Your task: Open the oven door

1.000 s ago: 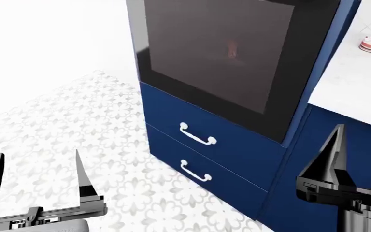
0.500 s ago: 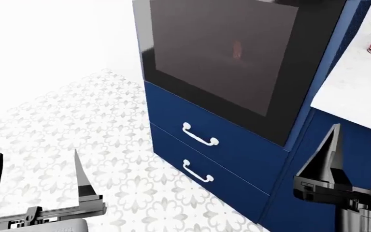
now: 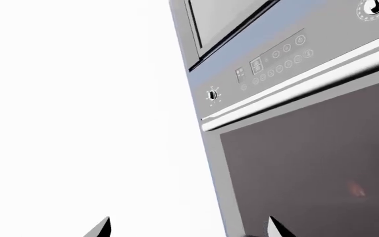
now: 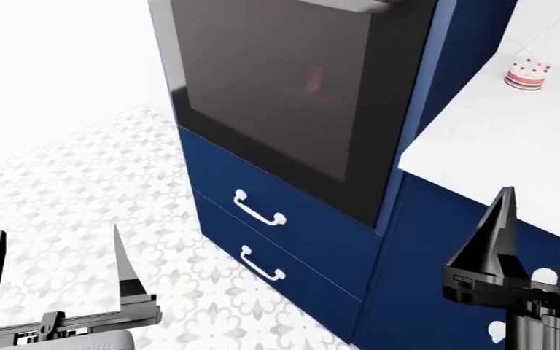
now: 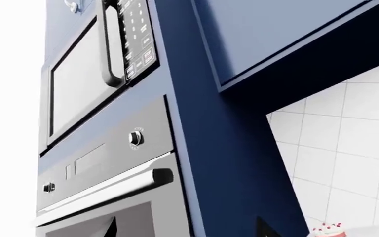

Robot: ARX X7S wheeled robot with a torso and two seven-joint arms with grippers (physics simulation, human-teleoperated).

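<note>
Oven door shut, set in the navy cabinet above two drawers — ahead and above both hands; left hand wide open and empty, right hand open too, nothing held. Handle runs horizontally along the door's top edge; barely in head view, right wrist view shows it whole, left only part — likely a reach up, left arm looks nearer.

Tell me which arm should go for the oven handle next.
Left, probably. The left claw is open and faces the oven door; its wrist view looks along the handle. The right claw sits before the navy cabinet beside the oven.
</note>
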